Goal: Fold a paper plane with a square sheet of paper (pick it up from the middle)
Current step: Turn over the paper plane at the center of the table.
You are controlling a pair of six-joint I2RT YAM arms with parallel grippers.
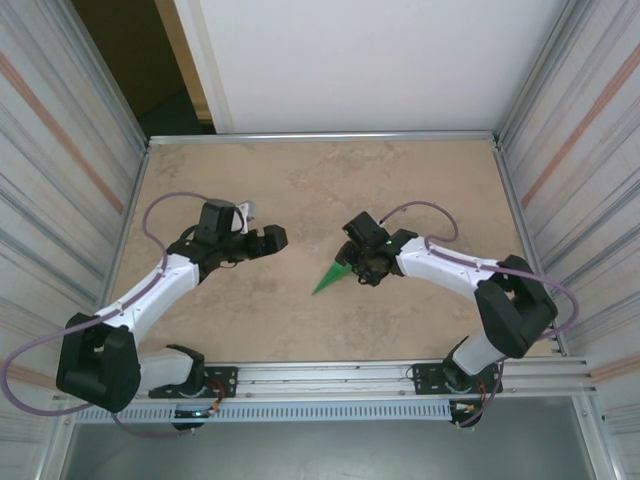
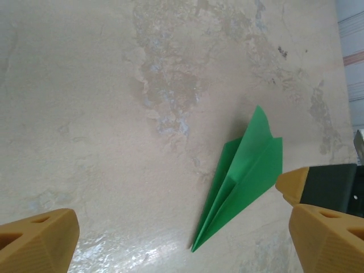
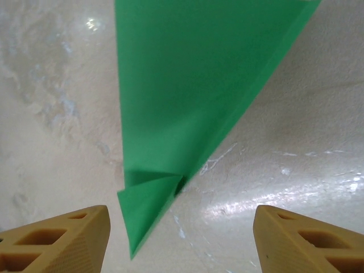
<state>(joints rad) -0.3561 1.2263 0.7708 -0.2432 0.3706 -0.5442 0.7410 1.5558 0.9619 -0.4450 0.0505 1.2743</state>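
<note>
Since the plane [image 1: 333, 277] lies loose on the table [image 1: 300, 180], between the two arms and nearer the right one, nothing pins it down, and that is the main weakness here. It looks finished: a narrow green dart, its sharp tip pointing toward the near edge and a centre crease along it [image 2: 244, 182]. In the right wrist view its wide tail [image 3: 193, 96] lies on the table below and ahead of the finger gap, with a small folded flap standing up a little at the near end.

The right gripper [image 1: 358, 262] hangs just over that tail, jaws apart and clamping nothing [image 3: 182, 239]. If it moves off low or sideways, I judge that a finger could catch the raised flap and drag the plane, or pull a fold open. Thin paper this light would also slide at the slightest brush.

The left gripper [image 1: 268, 240] sits well apart from the plane, jaws spread wide [image 2: 182, 244]. It poses little risk unless it sweeps across the middle of the table. Springy creases could also relax unaided and loosen the wings.
</note>
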